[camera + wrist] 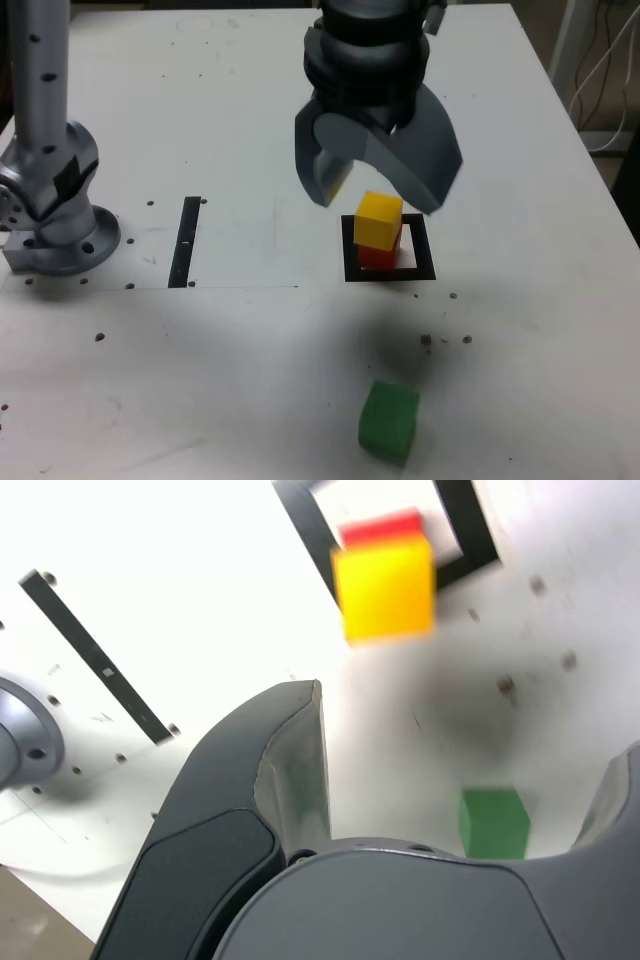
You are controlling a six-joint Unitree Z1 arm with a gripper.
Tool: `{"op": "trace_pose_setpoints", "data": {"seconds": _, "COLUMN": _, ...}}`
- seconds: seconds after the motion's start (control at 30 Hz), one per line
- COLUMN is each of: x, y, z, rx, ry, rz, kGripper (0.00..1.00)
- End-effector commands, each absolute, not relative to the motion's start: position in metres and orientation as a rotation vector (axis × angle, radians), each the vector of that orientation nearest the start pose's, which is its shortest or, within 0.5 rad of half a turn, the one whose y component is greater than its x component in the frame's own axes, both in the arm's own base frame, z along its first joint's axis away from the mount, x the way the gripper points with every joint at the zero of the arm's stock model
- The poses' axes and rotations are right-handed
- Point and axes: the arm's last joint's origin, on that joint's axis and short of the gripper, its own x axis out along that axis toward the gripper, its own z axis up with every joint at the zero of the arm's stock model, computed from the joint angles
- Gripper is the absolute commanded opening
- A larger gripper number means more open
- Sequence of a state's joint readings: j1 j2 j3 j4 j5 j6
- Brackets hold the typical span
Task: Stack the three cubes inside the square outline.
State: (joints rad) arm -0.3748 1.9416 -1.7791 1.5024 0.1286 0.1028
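Observation:
The yellow cube [379,220] [385,588] sits on the red cube [376,257] [380,527], and the pair stands inside the square outline [349,262] [303,516] on the white table. My gripper [381,196] hangs just above and behind the yellow cube, jaws spread wide and empty; both dark fingers show in the lower part of the wrist view. The green cube [389,421] [493,821] lies alone on the table, nearer the camera in the exterior view, well apart from the stack.
A narrow black strip [185,242] [95,655] lies on the table toward the exterior view's left. The arm's grey base [55,195] stands at the far left. The table's right edge [585,130] borders cables and the floor.

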Motion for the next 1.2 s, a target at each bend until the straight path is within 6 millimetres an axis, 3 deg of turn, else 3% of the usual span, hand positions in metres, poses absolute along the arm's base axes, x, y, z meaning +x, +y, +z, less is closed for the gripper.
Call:
{"op": "trace_pose_setpoints", "data": {"seconds": 0.0, "x": 0.324, "y": -0.137, "z": 0.330, "rx": 0.503, "ry": 1.613, "rz": -0.299, "kGripper": 1.00}}
{"op": "trace_pose_setpoints", "data": {"seconds": 0.2, "x": 0.325, "y": -0.177, "z": 0.327, "rx": 0.455, "ry": 1.631, "rz": -0.379, "kGripper": 1.00}}
{"op": "trace_pose_setpoints", "data": {"seconds": 0.37, "x": 0.316, "y": -0.199, "z": 0.321, "rx": 0.433, "ry": 1.652, "rz": -0.389, "kGripper": 0.99}}
{"op": "trace_pose_setpoints", "data": {"seconds": 0.63, "x": 0.314, "y": -0.212, "z": 0.297, "rx": 0.447, "ry": 1.690, "rz": -0.388, "kGripper": 0.99}}
{"op": "trace_pose_setpoints", "data": {"seconds": 0.9, "x": 0.318, "y": -0.241, "z": 0.273, "rx": 0.411, "ry": 1.585, "rz": -0.437, "kGripper": 0.99}}
{"op": "trace_pose_setpoints", "data": {"seconds": 1.17, "x": 0.312, "y": -0.240, "z": 0.235, "rx": 0.401, "ry": 1.609, "rz": -0.430, "kGripper": 0.99}}
